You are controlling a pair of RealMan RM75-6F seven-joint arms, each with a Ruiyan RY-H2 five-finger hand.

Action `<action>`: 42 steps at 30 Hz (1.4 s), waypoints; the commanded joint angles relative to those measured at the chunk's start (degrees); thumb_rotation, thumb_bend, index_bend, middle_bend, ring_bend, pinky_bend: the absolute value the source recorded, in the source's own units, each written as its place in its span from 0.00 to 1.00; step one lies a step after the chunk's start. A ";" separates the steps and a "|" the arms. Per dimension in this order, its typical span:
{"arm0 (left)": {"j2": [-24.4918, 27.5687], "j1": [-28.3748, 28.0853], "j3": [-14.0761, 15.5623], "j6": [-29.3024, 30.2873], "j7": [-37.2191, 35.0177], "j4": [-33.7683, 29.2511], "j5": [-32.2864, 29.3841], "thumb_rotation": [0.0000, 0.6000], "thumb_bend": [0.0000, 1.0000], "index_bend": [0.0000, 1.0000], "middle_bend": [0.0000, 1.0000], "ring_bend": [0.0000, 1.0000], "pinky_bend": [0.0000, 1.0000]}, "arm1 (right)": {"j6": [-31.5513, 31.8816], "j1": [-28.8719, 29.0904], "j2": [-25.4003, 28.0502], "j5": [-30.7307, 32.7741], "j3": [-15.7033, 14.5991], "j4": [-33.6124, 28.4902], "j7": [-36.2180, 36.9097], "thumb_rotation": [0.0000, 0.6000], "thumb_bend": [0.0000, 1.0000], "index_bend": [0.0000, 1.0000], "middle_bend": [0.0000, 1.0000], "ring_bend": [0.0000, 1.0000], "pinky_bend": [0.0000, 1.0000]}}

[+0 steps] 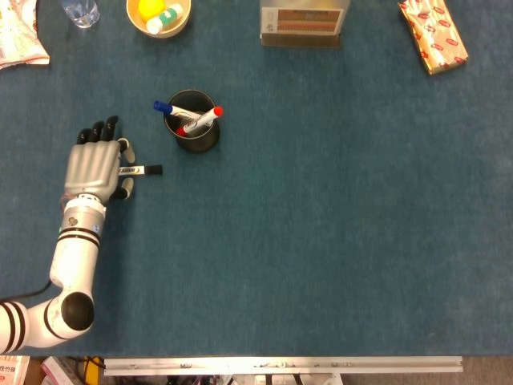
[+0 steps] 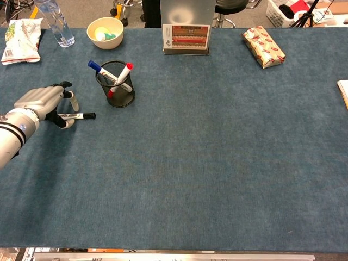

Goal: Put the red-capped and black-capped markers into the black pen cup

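Left hand: the left hand [image 1: 94, 164] is laid over the black-capped marker [image 1: 144, 170] at the left of the table; the marker's barrel is seen between the parted fingers [image 2: 69, 100], and whether it is actually pinched or only touched cannot be told. The right hand is not seen in either view.
Black-capped marker: a slim white barrel with a black cap is seen lying flat on the cloth, the cap pointing right toward the cup and poking out from under the hand.
Black pen cup: the black pen cup [image 2: 120, 97], a round mesh cylinder, is set upright just right of and beyond the hand.
Red-capped marker: the red-capped marker [image 1: 205, 119] is already leaned inside the cup, cap upward, beside a blue-capped marker [image 2: 98, 68] that overhangs the left rim.
Table cover: a blue, felt-like cloth [image 1: 337, 224] with a matte nap is spread over the table.
Risk, grip: the smooth round barrel is judged likely to roll or slip if it is squeezed off-centre.
Risk, cup: the light cup could be tipped if it is struck by the hand or marker.
Risk, entry: the opening is partly blocked by the two leaning markers, so the new one might be deflected.
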 commanded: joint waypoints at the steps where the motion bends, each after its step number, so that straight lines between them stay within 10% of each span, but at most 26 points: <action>1: -0.11 0.17 -0.04 -0.14 0.13 0.22 0.17 1.00 0.34 0.41 0.00 0.00 0.08 | -0.03 0.01 -0.02 0.02 0.00 0.01 -0.04 1.00 0.00 0.24 0.26 0.17 0.41; 42: -2.63 3.01 -0.68 0.09 1.35 4.68 5.40 1.00 0.34 0.49 0.00 0.00 0.08 | -0.22 0.05 0.13 0.19 0.03 -0.13 0.07 1.00 0.00 0.24 0.26 0.17 0.41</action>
